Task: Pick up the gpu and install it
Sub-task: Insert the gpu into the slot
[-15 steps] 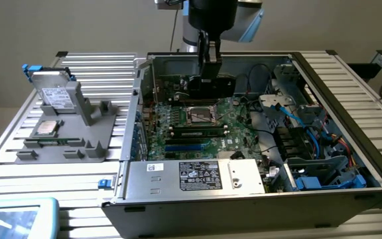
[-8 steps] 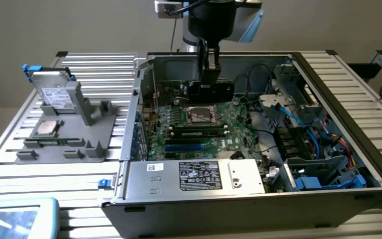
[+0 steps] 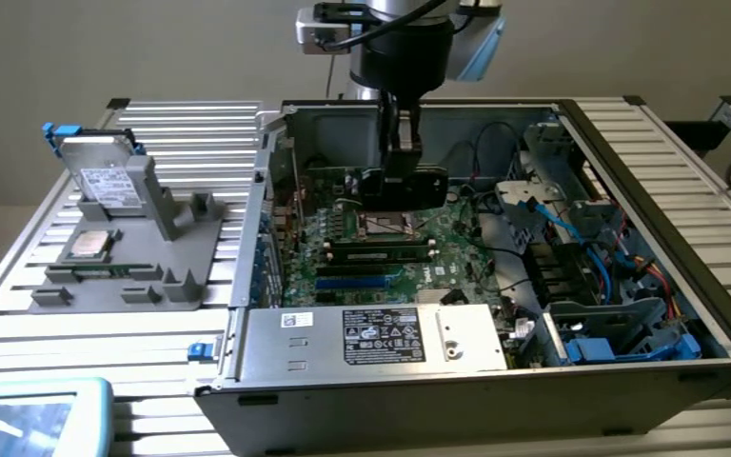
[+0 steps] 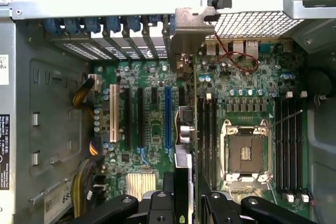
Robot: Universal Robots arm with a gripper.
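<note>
**Fig. 1. Card held over the open case, before seating.** My gripper (image 3: 399,152) is clenched on the graphics card (image 3: 406,188), which hangs upright from my fingers inside the computer case (image 3: 467,405), above the main board (image 3: 340,276) and clear of it. In the wrist view the graphics card (image 4: 184,129) appears edge-on, running from my gripper (image 4: 186,200) towards its metal end bracket (image 4: 190,32), which lies near the row of rear slot covers (image 4: 131,43).

**Step in hand (my judgement).** I am lining the card up with its slot. The card's edge appears just beside the long blue slot (image 4: 168,119), on the side nearer the processor socket (image 4: 244,153). Because the card is closer to the camera than the board, I cannot tell whether it stands truly over a slot.

**Doing it well.**
- The card should be kept upright and parallel to the slot. A tilt along its length would make one end of the connector meet the slot first and jam.
- The bracket has to meet the rear opening while the connector meets the slot, so I should judge both ends together.
- Any descent ought to be straight and slow, with even pressure.
- The red wire (image 4: 236,56) near the bracket and the yellow cable bundle (image 4: 84,90) by the left wall in the wrist view should remain untouched.
</note>
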